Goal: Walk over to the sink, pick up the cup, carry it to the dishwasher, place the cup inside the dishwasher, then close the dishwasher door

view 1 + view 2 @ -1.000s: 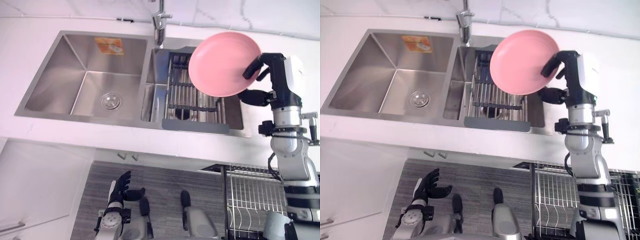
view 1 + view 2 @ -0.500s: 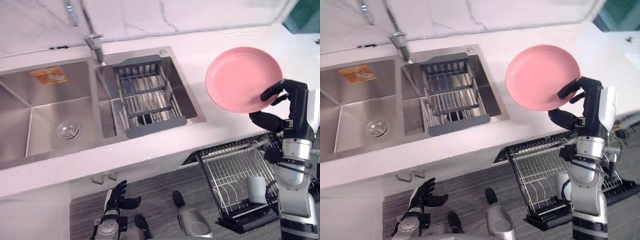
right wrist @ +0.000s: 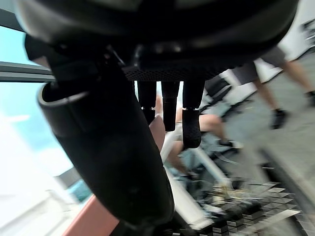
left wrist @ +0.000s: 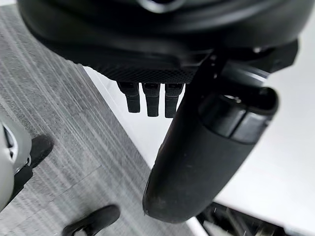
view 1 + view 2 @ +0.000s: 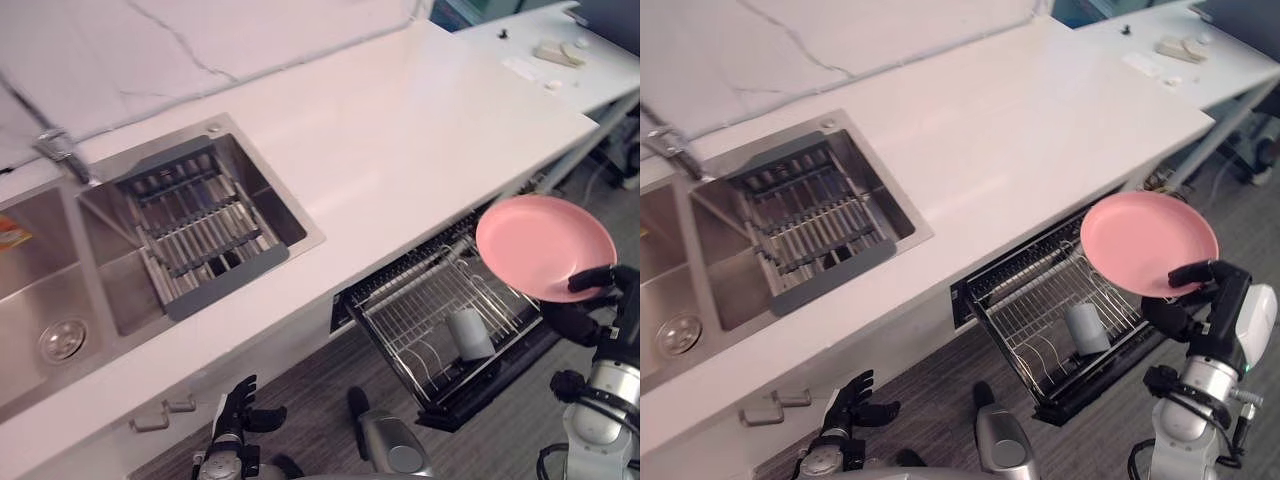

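Gripping the pink plate — right hand raised

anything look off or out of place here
Yes: the right hand holds a pink plate by its rim, not a cup, tilted over the pulled-out dishwasher rack. A grey cup already sits in that rack. The left hand hangs open in front of the counter.

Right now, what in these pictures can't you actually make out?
- The small items on the far counter, eye views: too small to identify.
- The dishwasher rack, right end, eye views: hidden behind the pink plate held in the right hand.
- The left sink basin: cut off by the view's edge.
- A person's legs, right wrist view: blurred.
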Tool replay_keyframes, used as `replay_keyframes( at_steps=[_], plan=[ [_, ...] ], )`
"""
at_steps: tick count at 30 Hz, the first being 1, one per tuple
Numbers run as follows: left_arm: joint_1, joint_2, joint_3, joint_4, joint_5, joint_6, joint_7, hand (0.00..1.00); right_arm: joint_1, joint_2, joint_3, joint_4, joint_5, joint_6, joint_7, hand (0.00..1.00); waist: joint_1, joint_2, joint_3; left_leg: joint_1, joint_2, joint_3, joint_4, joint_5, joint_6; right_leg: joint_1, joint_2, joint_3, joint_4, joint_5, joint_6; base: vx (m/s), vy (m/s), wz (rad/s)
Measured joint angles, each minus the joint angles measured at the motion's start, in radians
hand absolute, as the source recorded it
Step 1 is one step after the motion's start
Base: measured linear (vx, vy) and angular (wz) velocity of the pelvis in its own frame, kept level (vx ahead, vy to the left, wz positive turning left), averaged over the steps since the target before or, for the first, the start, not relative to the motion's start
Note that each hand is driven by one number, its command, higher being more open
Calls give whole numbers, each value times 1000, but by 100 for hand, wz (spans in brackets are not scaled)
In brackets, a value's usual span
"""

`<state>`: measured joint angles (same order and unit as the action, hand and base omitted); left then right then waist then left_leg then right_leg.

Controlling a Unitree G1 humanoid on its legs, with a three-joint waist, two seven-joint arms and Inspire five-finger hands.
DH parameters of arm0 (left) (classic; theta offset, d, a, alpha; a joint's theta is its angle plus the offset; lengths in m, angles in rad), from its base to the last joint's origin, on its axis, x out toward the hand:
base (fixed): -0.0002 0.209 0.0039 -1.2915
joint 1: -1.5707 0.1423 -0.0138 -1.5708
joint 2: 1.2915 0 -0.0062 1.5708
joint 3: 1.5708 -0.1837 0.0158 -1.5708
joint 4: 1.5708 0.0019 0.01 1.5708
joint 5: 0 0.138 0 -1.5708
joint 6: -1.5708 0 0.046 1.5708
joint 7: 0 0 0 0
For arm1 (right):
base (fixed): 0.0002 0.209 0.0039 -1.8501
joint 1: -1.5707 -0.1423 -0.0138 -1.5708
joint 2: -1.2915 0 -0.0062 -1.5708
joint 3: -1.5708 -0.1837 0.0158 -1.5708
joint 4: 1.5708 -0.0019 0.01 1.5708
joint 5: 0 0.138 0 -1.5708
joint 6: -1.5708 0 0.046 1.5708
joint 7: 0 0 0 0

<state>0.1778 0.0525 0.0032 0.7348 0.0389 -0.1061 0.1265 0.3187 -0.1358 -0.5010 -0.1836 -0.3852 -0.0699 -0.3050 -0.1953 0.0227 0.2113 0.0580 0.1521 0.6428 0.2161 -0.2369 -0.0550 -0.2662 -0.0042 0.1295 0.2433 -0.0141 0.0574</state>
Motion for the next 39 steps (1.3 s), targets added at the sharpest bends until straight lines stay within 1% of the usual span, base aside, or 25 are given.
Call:
replay_keyframes(
  at_steps=[1, 2, 5, 6, 7, 8, 10, 13, 15, 16, 20, 22, 23, 26, 31, 32, 35, 39],
  plan=[
    [-6, -4, -7, 7, 0, 0, 0, 90, 13, 11, 0, 8, 0, 0, -3, 30, -3, 9, 6, 3, -1, 1, -4, 1, 2, 0, 0, 8, 0, 1, 1, 72, 25, -34],
    [-12, -16, -10, 11, 0, -1, 0, 90, 30, 25, 6, 25, 4, 3, -7, 30, -8, 25, 14, 6, -8, 5, -7, 2, 3, -4, -2, 18, 0, 2, 3, 39, 27, -21],
    [-22, -30, -11, 11, 0, -7, 0, 90, 39, 32, 52, 68, 37, 7, -12, 30, -6, 46, 29, -3, -15, 36, -10, 5, 9, -29, -4, 38, 7, 3, 7, -6, 35, -21],
    [-33, -33, -13, 10, 0, -7, 0, 90, 38, 33, 83, 97, 51, 10, -12, 30, 0, 54, 36, -16, -17, 48, -8, 5, 9, -52, -5, 44, 20, 3, 7, -45, 9, -13],
    [-49, -34, -17, 10, 0, -7, 0, 90, 31, 33, 108, 129, 56, 13, -10, 30, 14, 60, 45, -29, -17, 56, -4, 5, 10, -72, -4, 47, 26, 0, 5, -85, -19, -9],
    [-67, -29, -32, 7, 0, -10, 0, 90, 17, 33, 128, 155, 80, 17, -8, 30, 25, 63, 58, -43, -17, 58, -1, 3, 10, -91, -6, 42, 38, -13, -6, -68, -25, -2],
    [-81, -28, -36, -5, 0, -12, 0, 90, -13, 29, 134, 161, 88, 17, -15, 30, 33, 63, 79, -55, -14, 60, 12, 1, 10, -106, -9, 37, 52, -16, -5, -79, -42, -3],
    [-115, -21, -59, -28, -1, -18, -2, 90, -109, -44, 135, 191, 137, 15, -21, 30, 52, 63, 120, -114, 10, 80, 73, -38, 10, -162, -21, 6, 72, -5, -11, -99, -31, -17],
    [-138, -19, -69, -30, -6, -19, -1, 90, -156, -77, 132, 213, 168, 14, -29, 30, 55, 68, 133, -147, 14, 82, 87, -39, 10, -192, -25, 3, 80, 9, -15, -33, -4, -5],
    [-151, -15, -71, -36, -10, -25, -2, 90, -175, -92, 126, 223, 172, 8, -37, 30, 57, 67, 149, -159, 16, 81, 97, -34, 6, -205, -26, 1, 87, 19, -8, 12, -21, 4],
    [-169, -2, -74, -70, -28, -36, -2, 90, -253, -134, 94, 288, 228, -16, -60, 30, 61, 72, 173, -188, 17, 79, 111, -34, 7, -235, -34, -3, 101, 22, -3, 24, -5, 6],
    [-193, 11, -79, -72, -40, -43, -1, 90, -316, -174, 64, 352, 247, -29, -76, 30, 72, 80, 182, -201, 11, 79, 111, -33, 9, -248, -43, -7, 106, 22, -3, -4, 11, 8],
    [-198, 12, -79, -72, -41, -43, 0, 90, -334, -187, 57, 365, 248, -31, -78, 30, 72, 83, 185, -204, 9, 79, 111, -32, 10, -251, -46, -8, 107, 22, -2, -24, 10, 9],
    [-219, 10, -98, -70, -54, -43, 1, 90, -424, -258, 35, 437, 269, -33, -80, 30, 76, 104, 199, -213, 2, 76, 110, -31, 12, -260, -54, -10, 109, 24, 0, -38, 6, 6],
    [-234, 6, -127, -69, -59, -44, 1, 90, -525, -313, 36, 509, 285, -41, -80, 30, 82, 113, 205, -221, -5, 77, 106, -26, 16, -272, -60, -7, 113, 27, 4, -14, -4, 1],
    [-248, 4, -135, -67, -59, -45, 0, 90, -566, -347, 36, 537, 285, -41, -79, 30, 87, 118, 209, -228, -13, 77, 98, -20, 17, -282, -66, -5, 113, 30, 6, -25, -10, 3],
    [-265, 4, -138, -63, -61, -46, 1, 90, -632, -394, 41, 579, 280, -40, -76, 30, 95, 131, 218, -232, -16, 77, 92, -16, 18, -282, -67, -3, 97, 43, 7, 0, 0, 0],
    [-272, 4, -138, -63, -61, -54, 2, 90, -665, -418, 73, 579, 236, -23, -75, 30, 98, 136, 221, -234, -25, 73, 64, 4, 21, -279, -70, -8, 72, 58, 8, 7, -14, 3]
  ],
)
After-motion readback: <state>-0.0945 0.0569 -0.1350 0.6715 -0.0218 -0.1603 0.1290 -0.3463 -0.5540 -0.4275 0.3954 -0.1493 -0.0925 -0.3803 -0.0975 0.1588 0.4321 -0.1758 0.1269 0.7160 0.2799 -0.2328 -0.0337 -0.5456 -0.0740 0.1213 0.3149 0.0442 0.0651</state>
